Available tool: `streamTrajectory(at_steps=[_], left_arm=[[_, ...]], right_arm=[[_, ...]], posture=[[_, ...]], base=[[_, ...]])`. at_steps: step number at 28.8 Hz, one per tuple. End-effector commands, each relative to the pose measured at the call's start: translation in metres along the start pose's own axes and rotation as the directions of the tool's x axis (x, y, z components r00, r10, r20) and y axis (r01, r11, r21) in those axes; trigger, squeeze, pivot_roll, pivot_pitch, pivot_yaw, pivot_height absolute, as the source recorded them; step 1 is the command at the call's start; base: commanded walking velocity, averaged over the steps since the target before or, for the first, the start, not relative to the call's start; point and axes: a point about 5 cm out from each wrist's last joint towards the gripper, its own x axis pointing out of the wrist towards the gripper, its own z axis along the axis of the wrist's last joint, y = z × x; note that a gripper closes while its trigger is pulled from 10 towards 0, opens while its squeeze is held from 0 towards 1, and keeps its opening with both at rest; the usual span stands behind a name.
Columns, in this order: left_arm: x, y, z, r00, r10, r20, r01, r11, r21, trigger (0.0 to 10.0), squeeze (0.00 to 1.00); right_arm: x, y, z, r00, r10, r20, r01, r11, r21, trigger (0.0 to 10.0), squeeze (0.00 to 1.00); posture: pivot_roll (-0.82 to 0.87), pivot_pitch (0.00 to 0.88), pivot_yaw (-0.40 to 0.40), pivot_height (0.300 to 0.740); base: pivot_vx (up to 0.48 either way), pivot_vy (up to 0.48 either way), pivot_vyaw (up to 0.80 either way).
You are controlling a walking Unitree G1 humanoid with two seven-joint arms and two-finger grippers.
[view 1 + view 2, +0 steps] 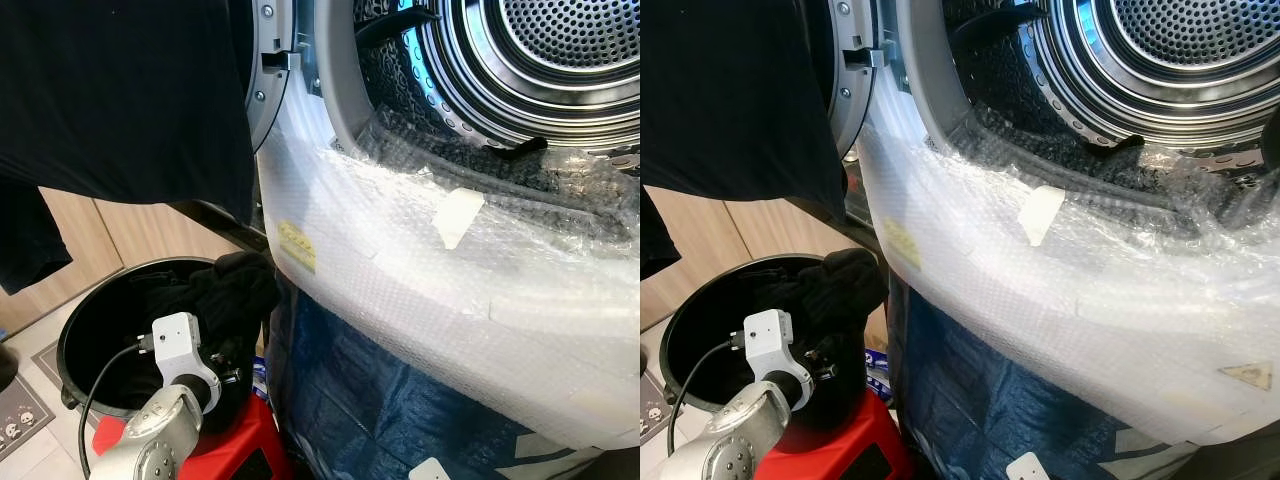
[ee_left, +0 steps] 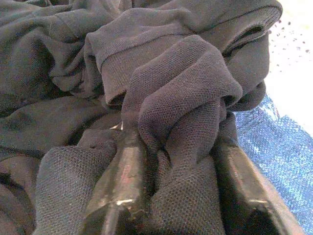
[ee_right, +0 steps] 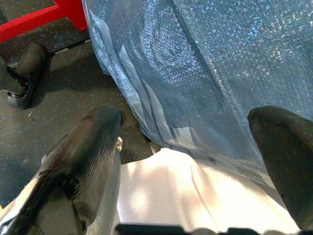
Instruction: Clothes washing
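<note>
Two black fingers of the left hand (image 2: 171,191) are clamped on a fold of dark knitted cloth (image 2: 181,112), part of the heap of dark garments filling the round black plastic laundry bucket (image 1: 75,345); that grip looks meant for lifting a piece out toward the washer. The bucket sits on a red plastic stool (image 1: 235,450), which brings the load nearer to the height of the door opening. The right hand (image 3: 195,161) hangs low beside the machine with its fingers wide apart and holding nothing, above the dark speckled floor (image 3: 58,98).

Beyond the bucket, a blue woven tarpaulin (image 1: 360,400) drapes the washer's lower front, and clear bubble wrap (image 1: 420,290) covers the sill below the opening, probably as protection against knocks. A small yellow label (image 1: 297,246) under the wrap carries print too small to read. Farthest off, the perforated steel drum (image 1: 560,50) stands open and looks empty. Another dark garment (image 1: 120,100) hangs at upper left.
</note>
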Motion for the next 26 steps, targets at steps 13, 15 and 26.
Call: streamTrajectory(at_steps=[13,15,26], left_arm=[[-0.001,0.001,0.008,0.999,0.035,0.033,-0.034,0.999,-0.010,0.0,0.00],[-0.002,0.002,0.009,0.998,0.042,0.038,-0.041,0.999,-0.011,0.0,0.00],[-0.013,-0.010,0.039,0.973,-0.065,0.223,0.078,0.996,-0.049,0.0,0.00]], right_arm=[[-0.002,-0.008,-0.008,0.999,-0.025,-0.024,0.025,1.000,0.001,10.0,0.00],[-0.002,-0.008,-0.008,0.999,-0.025,-0.024,0.025,1.000,0.001,10.0,0.00],[-0.001,-0.006,-0.004,1.000,-0.020,-0.013,0.020,1.000,0.006,10.0,0.00]], posture=[[0.11,0.118,-0.065,0.740],[0.11,0.118,-0.065,0.740],[0.12,0.126,-0.062,0.740]], base=[[0.000,0.000,0.00],[0.000,0.000,0.00],[0.000,0.000,0.00]])
